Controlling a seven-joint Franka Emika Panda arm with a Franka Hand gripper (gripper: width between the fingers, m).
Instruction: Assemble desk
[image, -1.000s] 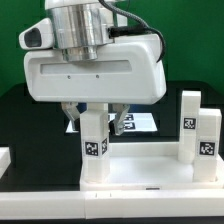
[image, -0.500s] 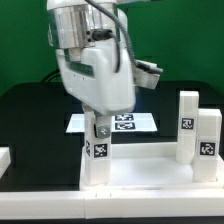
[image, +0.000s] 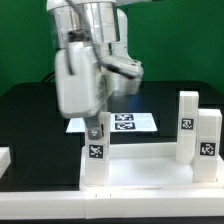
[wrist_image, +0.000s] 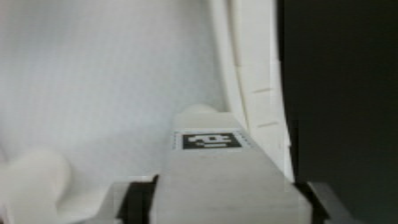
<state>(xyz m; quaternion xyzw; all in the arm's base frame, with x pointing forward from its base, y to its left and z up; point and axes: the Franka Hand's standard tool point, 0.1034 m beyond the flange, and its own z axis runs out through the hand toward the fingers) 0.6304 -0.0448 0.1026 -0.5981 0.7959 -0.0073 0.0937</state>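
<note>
Gripping the leg (image: 95, 148) in the desk top's (image: 150, 172) corner socket, the gripper (image: 94, 131) is risking cross-threading it through tilt.

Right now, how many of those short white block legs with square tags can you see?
3. One white block leg stands under the gripper at the tray-like top's near corner; two stand together at the exterior view's right. A fourth may be hidden.

A green wall (image: 180, 45) stands behind a black table (image: 30, 120) under even light
</note>
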